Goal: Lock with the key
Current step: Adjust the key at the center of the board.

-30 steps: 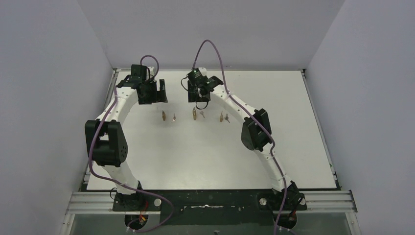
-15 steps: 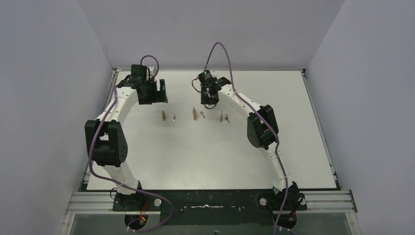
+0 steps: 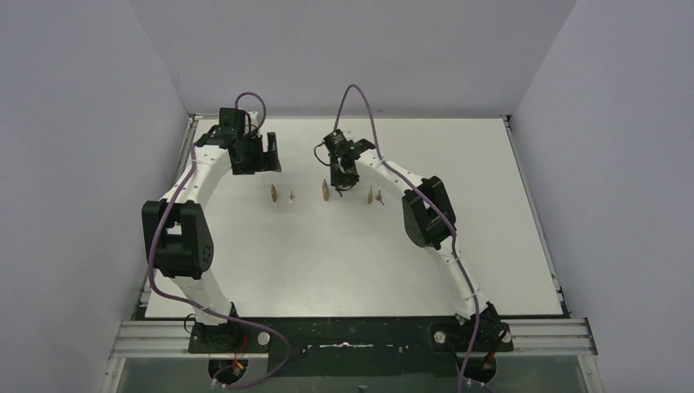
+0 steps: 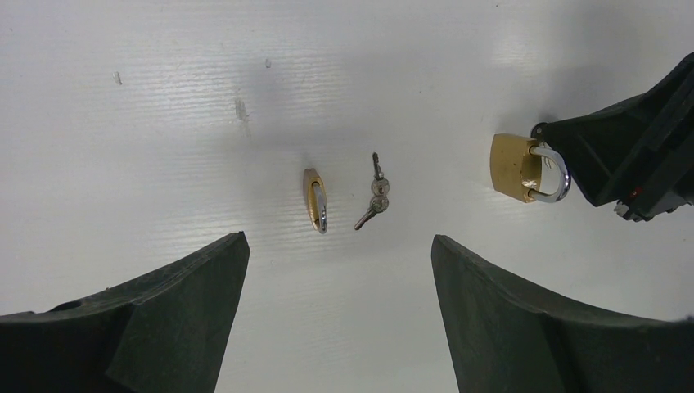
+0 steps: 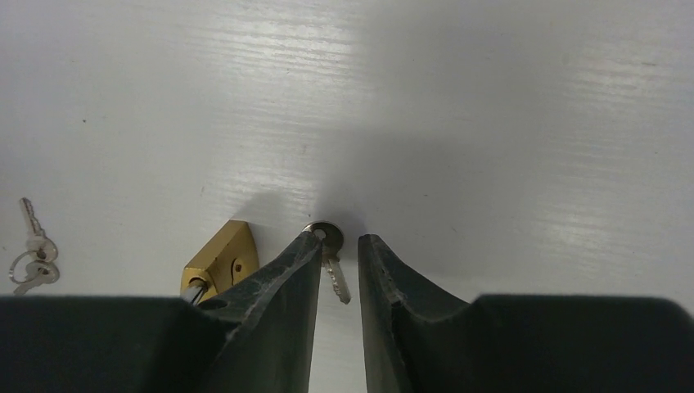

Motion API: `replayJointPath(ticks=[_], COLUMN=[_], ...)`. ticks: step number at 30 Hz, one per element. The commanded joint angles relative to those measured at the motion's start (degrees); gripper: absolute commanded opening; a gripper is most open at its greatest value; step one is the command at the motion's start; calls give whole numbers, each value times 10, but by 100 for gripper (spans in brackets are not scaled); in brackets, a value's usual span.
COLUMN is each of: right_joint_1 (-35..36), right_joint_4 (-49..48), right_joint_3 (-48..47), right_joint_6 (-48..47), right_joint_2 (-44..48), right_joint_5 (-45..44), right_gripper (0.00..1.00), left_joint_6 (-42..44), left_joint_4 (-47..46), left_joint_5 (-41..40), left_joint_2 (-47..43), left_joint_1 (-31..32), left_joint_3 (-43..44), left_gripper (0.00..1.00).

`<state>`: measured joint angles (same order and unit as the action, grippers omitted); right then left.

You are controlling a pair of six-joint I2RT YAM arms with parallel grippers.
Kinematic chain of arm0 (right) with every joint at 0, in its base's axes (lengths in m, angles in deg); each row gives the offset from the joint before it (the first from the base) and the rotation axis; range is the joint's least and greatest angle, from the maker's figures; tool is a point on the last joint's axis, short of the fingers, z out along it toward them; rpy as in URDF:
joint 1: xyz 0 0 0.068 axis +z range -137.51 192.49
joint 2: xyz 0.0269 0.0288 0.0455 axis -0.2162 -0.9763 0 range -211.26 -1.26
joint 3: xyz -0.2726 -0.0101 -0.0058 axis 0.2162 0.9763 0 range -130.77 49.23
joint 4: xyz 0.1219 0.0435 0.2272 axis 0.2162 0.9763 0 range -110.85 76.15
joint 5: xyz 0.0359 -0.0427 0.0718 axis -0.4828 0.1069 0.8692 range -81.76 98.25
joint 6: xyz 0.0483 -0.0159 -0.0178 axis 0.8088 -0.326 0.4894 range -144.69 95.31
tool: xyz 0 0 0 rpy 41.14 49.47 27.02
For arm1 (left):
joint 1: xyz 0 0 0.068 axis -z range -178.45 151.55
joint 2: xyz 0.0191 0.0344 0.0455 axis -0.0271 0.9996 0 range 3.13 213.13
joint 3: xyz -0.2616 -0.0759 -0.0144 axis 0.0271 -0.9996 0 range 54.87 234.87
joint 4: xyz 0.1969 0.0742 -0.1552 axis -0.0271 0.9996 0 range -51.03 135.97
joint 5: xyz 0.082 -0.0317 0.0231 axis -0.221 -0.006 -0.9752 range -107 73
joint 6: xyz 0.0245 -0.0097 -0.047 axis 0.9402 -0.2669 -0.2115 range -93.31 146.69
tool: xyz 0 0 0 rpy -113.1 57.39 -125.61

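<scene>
Key (image 5: pixel 331 264) lies between the right jaws, just lowered and narrowed, seemingly not pinching yet; pickup looks imminent. Left jaws gape wide.

CHANGE @ right gripper (image 5: pixel 340 239) | swung right, then back left and down over key (image 5: pixel 334 270) | narrowed jaws around it

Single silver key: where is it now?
In the right wrist view, the silver key lies between the fingers of the right gripper, just right of the brass padlock.
</scene>
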<state>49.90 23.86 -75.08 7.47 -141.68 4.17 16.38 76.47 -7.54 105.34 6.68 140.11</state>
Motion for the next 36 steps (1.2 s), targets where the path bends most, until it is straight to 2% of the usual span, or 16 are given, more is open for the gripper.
replayJointPath(ticks=[1,17,27,36], right_joint_1=[6,33,29,20], right_joint_4=[-18,-4,-31,-44], right_joint_3=[-10,30,107,119], right_joint_6=[-4,-41,-22,-2], right_joint_2=[-2,8,44,71], right_joint_5=[-6,-66,-55,-31], right_gripper=[25,20,18,18], left_joint_6=[-2,-2,-2,-2], left_joint_4=[-7,-7,-8,-7], left_joint_5=[12,14,16,18], left_joint_2=[-15,-18,-18,-16], left_joint_1=[-6,-6,-6,-6], left_joint_3=[30,28,28,28], left_gripper=[80,80,80,80])
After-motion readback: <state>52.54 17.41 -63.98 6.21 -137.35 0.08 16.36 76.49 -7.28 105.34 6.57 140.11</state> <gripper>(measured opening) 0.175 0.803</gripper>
